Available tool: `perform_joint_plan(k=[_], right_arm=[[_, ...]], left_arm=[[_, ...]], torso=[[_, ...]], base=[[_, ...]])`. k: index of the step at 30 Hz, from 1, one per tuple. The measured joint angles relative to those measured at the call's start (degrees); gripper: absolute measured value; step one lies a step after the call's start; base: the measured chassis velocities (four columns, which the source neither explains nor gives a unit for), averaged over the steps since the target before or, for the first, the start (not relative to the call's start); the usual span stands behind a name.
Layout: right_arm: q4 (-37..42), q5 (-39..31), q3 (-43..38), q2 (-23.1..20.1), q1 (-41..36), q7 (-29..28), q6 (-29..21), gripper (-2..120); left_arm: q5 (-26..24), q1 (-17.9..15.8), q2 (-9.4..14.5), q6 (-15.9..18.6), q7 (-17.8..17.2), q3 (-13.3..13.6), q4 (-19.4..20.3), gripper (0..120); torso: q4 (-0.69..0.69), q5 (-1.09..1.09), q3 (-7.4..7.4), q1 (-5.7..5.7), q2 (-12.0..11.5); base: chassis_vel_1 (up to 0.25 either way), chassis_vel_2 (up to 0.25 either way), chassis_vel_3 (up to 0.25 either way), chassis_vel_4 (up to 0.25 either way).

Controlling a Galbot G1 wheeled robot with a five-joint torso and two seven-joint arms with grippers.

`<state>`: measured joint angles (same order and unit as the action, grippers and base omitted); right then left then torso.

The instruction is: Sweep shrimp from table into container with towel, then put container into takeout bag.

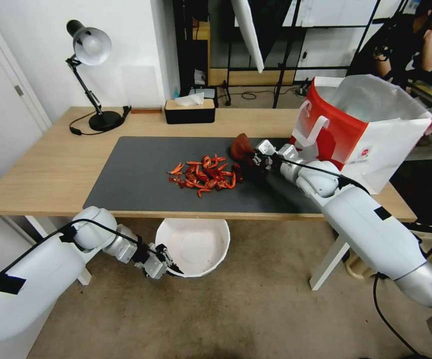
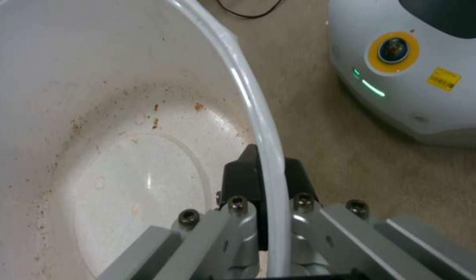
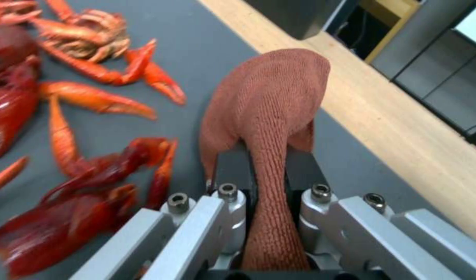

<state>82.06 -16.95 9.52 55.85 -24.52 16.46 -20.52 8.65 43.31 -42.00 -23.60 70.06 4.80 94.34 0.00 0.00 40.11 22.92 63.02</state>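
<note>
A light-wood table with a dark grey mat runs across the middle of the head view. A loose pile of orange-red crawfish-like shrimp lies on the mat just right of its centre.

The right gripper reaches in from the lower right of the frame and sits low over the mat, just beside the right edge of the pile. Its jaws are clamped on a rust-brown towel, whose free end bunches up above the fingers. In the right wrist view the towel is pinched between the two black pads, with shrimp close by on the mat; held this way, the cloth likely serves as a pusher to drive the pile toward the near table edge.

The left gripper is at the lower centre of the frame, below the table's front edge. It grips the rim of a round white bowl, the container, hung just under the edge in line with the pile, apparently to catch what is swept off. The left wrist view shows the pads closed on either side of the container's rim; the bowl holds no shrimp, only reddish specks.

A red-and-white takeout bag stands open at the table's right end, upper right of the frame, presumably waiting for the filled bowl.
</note>
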Motion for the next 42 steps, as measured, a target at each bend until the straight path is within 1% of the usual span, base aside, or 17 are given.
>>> perform_joint_plan(k=[10, 15, 18, 25, 31, 42], right_arm=[[3.65, 0.07, 1.63, -0.60, -1.37, 1.31, -0.23, 5], [5.24, -0.02, 2.01, -1.05, -1.98, 1.71, -0.57, 5], [6.80, -0.11, 2.16, -1.83, -2.86, 2.00, -0.73, 5], [9.90, -0.50, 2.01, -3.28, -4.14, 2.48, -1.11, 5], [12.87, -1.01, 1.76, -4.46, -5.15, 2.75, -1.53, 5], [16.23, -1.08, 1.58, -5.86, -6.89, 4.16, -2.12, 5]], left_arm=[[-0.05, -0.13, -0.09, -0.05, -0.68, 0.18, -0.05, 0], [-0.13, -0.66, -0.27, -0.03, -1.32, 0.76, 0.23, 0], [-0.11, -1.93, -0.76, -0.05, -1.47, 1.26, -0.53, 0], [-0.10, -3.52, -1.15, -0.12, -1.49, 2.11, -1.60, 0], [-0.10, -5.11, -1.94, -0.13, -1.62, 3.07, -2.57, 0], [-0.21, -6.09, -2.21, -0.14, -1.69, 3.22, -3.20, 0]], torso=[[0.01, 0.00, 0.00, 0.00, 0.00], [0.00, 0.00, 0.00, 0.00, 0.00], [0.00, 0.00, 0.00, 0.00, 0.00], [0.00, 0.01, 0.00, 0.00, 0.00], [0.00, 0.00, 0.00, 0.00, 0.00], [0.00, 0.00, 0.00, 0.00, 0.00]], base=[[0.000, 0.000, 0.000, 0.000], [0.000, 0.000, 0.000, 0.000], [0.000, 0.000, 0.000, 0.000], [0.000, 0.000, 0.000, 0.000], [0.000, 0.000, 0.000, 0.000], [0.000, 0.000, 0.000, 0.000]])
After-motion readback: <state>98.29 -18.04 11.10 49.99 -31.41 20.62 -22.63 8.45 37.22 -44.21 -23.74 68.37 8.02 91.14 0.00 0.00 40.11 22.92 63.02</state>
